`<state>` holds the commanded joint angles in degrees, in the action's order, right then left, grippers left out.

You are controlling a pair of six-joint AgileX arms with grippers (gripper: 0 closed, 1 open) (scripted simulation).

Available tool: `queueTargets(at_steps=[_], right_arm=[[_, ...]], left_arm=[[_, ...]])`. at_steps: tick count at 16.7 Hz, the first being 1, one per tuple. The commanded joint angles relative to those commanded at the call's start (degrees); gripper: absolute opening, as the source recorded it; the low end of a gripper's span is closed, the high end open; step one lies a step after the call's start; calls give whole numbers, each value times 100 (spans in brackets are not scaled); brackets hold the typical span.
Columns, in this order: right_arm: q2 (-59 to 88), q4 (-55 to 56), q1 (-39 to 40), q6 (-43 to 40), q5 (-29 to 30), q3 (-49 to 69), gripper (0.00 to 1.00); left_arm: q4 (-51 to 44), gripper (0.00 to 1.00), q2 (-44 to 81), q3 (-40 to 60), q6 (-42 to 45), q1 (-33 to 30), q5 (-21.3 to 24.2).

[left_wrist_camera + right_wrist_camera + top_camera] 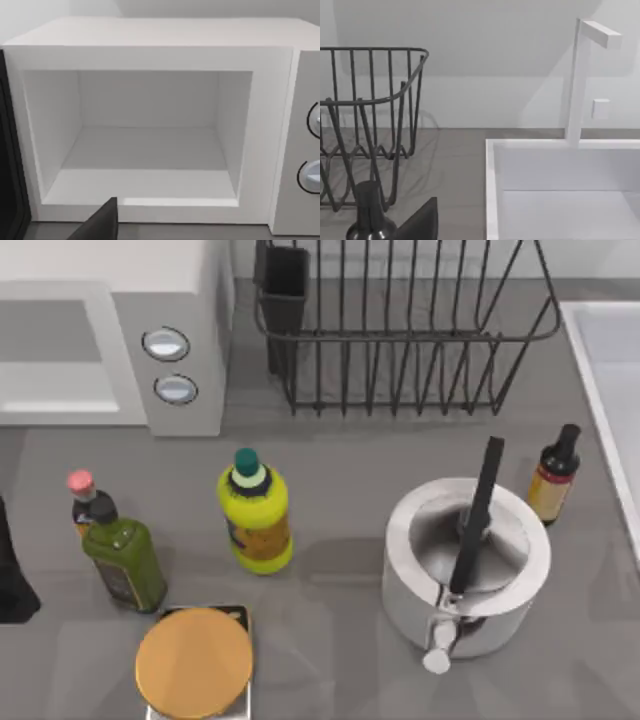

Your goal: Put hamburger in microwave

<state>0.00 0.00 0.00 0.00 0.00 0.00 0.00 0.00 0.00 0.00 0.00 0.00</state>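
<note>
White microwave open, cavity bare; jaws unreadable.

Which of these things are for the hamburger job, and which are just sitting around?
For the job:
- microwave, open at the front in the left wrist view

Just lying about:
- black wire rack
- yellow bottle
- green bottle
- white pot
- brown sauce bottle
- flat orange disc
</note>
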Motion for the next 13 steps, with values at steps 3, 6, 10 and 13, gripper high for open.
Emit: queueTargets(at_steps=[3,6,10,13], right_arm=[[0,0,0,0,0,0,100],[0,0,0,0,0,0,100],[0,0,0,0,0,0,100],[0,0,0,0,0,0,100]], left_arm=[[-45,100,62,57,18,5,4],[-424,100,608,538,174,65,20],[-1358,100,2188,1680,552,249,19],[-2251,100,3936,2702,909,418,14]])
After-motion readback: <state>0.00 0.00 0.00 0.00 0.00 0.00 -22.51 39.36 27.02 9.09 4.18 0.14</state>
